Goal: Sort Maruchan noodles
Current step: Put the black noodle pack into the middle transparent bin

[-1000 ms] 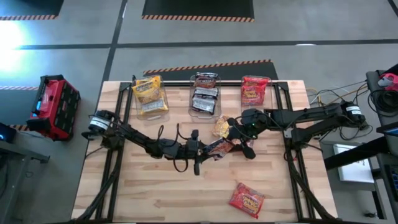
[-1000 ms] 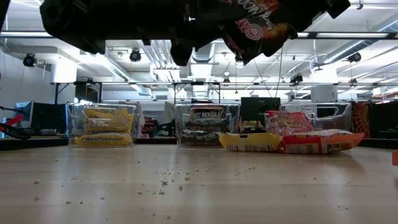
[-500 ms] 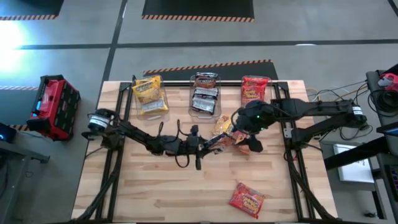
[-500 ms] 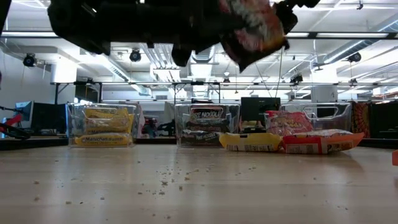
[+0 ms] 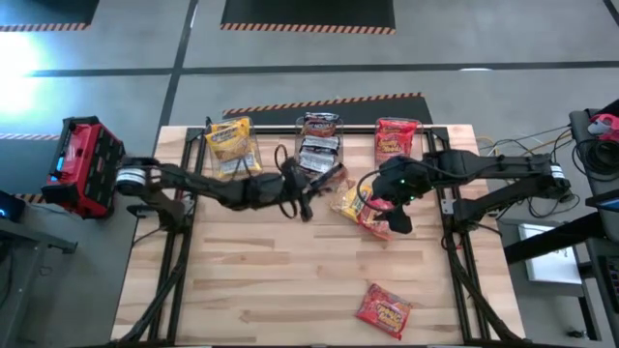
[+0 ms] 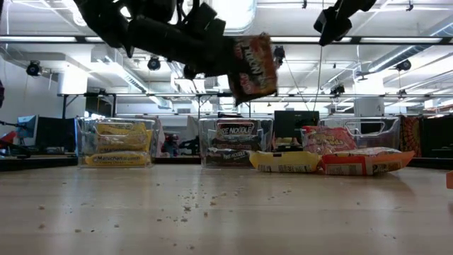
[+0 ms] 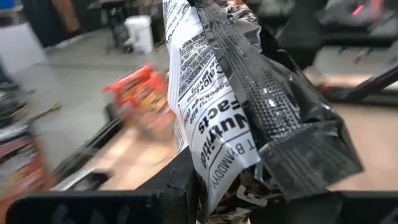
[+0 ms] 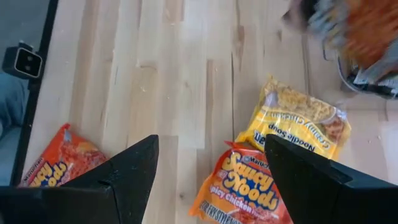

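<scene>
Noodle packets half sorted: a dark packet (image 6: 253, 65) is carried in the air toward the middle bin (image 5: 317, 145).

From where I stand, the left gripper (image 5: 308, 189) has its fingers clenched on the dark packet, which hangs above the bench (image 5: 290, 290) just in front of the middle bin, where other dark packets lie. I judge the step is the delivery of this one; the next move calls for bringing it over the bin's rim and only then releasing, otherwise it may fall short. The right gripper (image 8: 211, 177) hovers with its fingers spread wide and holds nothing, over a yellow packet (image 8: 295, 121) and an orange-red packet (image 8: 245, 186) that lie touching on the bench. Another red packet (image 5: 384, 310) lies well apart, near the front edge. The yellow bin (image 5: 232, 147) and the red bin (image 5: 396, 138) already hold packets.
</scene>
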`<state>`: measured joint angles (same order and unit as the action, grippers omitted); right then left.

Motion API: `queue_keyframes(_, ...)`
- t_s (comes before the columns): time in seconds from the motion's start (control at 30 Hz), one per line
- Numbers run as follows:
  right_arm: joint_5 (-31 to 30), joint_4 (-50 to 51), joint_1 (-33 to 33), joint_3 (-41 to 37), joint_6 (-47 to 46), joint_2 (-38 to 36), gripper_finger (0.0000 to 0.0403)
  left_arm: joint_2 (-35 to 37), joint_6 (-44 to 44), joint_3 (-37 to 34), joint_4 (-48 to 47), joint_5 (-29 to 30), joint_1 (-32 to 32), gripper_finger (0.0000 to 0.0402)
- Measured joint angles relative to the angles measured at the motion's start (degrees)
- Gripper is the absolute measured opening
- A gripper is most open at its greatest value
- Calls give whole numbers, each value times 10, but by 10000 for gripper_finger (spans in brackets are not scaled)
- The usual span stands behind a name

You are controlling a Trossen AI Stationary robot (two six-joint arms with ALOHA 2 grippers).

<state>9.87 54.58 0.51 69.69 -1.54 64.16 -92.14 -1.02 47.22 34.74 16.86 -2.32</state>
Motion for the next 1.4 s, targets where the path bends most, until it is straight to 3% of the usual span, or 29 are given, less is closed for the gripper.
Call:
queue_keyframes(0.27, 0, 1, 0, -17, 0, 0, 270, 57, -61, 55, -226, -1, -78, 77)
queue_keyframes(0.4, 0, 1, 0, -27, 0, 0, 270, 44, -97, 129, -380, -84, -118, 77)
queue_keyframes(0.63, 0, 2, 0, -47, -9, 0, 268, -27, -197, 281, -608, -135, -153, 77)
queue_keyframes(0.77, 0, 2, 0, -61, -11, 0, 268, -92, -230, 379, -726, -179, -167, 77)
queue_keyframes(0.93, 1, 2, 0, -79, -24, 0, 269, -182, -268, 501, -874, -195, -171, 77)
queue_keyframes(1.13, 0, 10, 0, -88, -25, 0, 265, -265, -303, 611, -955, -196, -177, 77)
queue_keyframes(1.4, 0, 16, 0, -89, -24, 0, 265, -319, -271, 693, -1006, -232, -195, 77)
